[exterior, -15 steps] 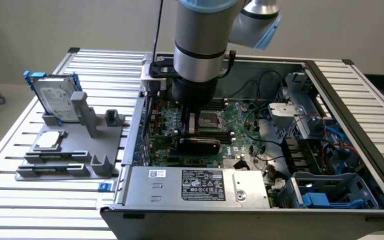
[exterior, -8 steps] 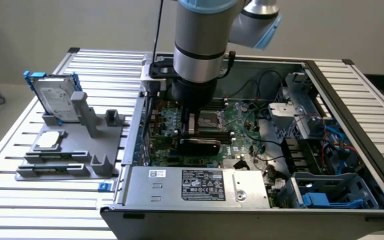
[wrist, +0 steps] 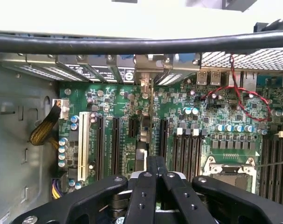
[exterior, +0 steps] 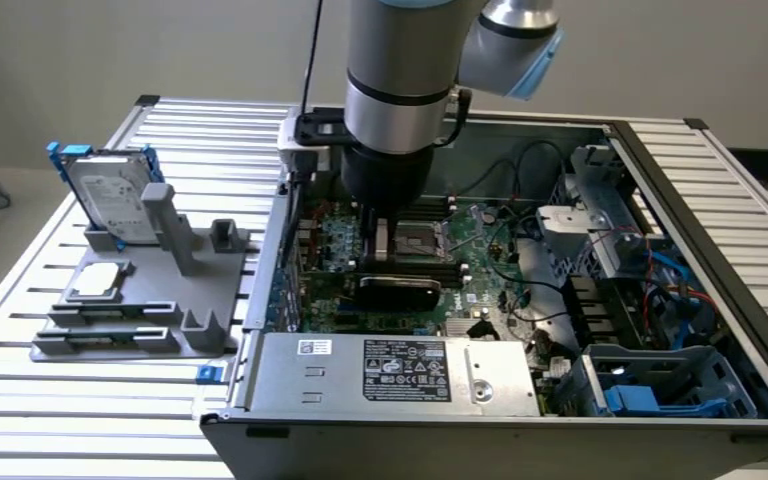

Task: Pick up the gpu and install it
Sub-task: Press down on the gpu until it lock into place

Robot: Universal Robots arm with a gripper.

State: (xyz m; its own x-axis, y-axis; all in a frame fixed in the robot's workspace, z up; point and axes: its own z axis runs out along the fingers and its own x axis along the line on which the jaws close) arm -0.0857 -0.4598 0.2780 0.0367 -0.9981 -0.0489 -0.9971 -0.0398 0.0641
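Note:
My gripper [exterior: 384,240] reaches down into the open computer case over the large green motherboard [exterior: 488,250]. Just below it sits the gpu [exterior: 398,291], showing its black rounded shroud, upright on the board among the expansion slots. In the wrist view the gripper [wrist: 155,161] is shut, and the gpu [wrist: 147,116] runs away from the black fingers [wrist: 142,186] as a thin edge-on strip. Its silver bracket end meets the case's rear slot openings [wrist: 148,70]. Black and white slots [wrist: 84,140] flank the card on the motherboard [wrist: 216,116].
A grey fixture [exterior: 131,305] on the slatted table at the exterior view's left holds a silver hard drive in a blue frame [exterior: 111,195]. The power supply [exterior: 398,370] lies along the case's near side. Drive cages and cables [exterior: 624,290] crowd the exterior view's right. A red wire [wrist: 239,100] loops over the board.

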